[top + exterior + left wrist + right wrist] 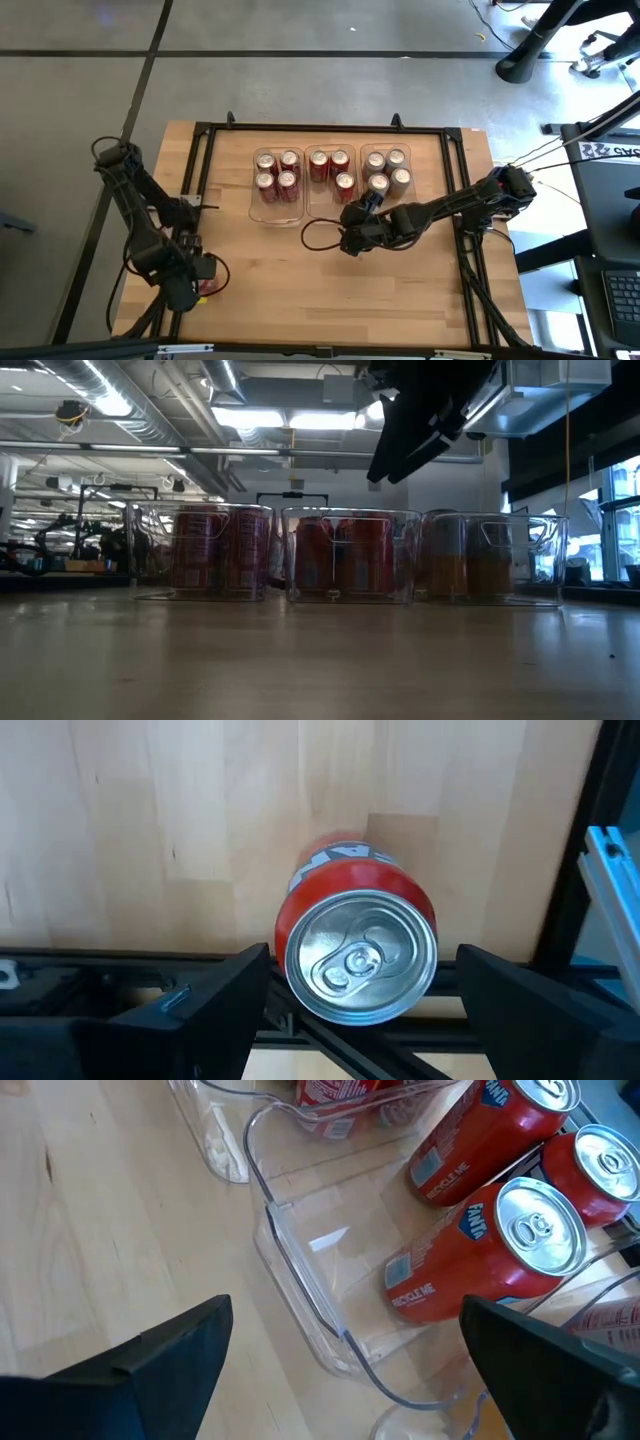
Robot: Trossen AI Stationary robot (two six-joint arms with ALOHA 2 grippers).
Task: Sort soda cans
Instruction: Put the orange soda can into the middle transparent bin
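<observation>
Your sort is nearly finished. In the high view three clear trays sit in a row at the upper middle of the frame: the left tray (262, 213) holds four red cans (277, 172), the middle tray (318, 208) only three red cans (331, 170) with its lower left corner free, and the right tray (371, 198) four gold cans (386, 170). One red can (358, 941) remains outside, at the lower left of the high view near the black frame rail (190, 180). Your left gripper (360, 995) straddles that can with its fingers spread, not visibly squeezing it. Your right gripper (350, 222) hovers with its fingers wide apart and nothing in them, just below the middle tray. By my reading it stands in the way of the last placement, so clear it first.
</observation>
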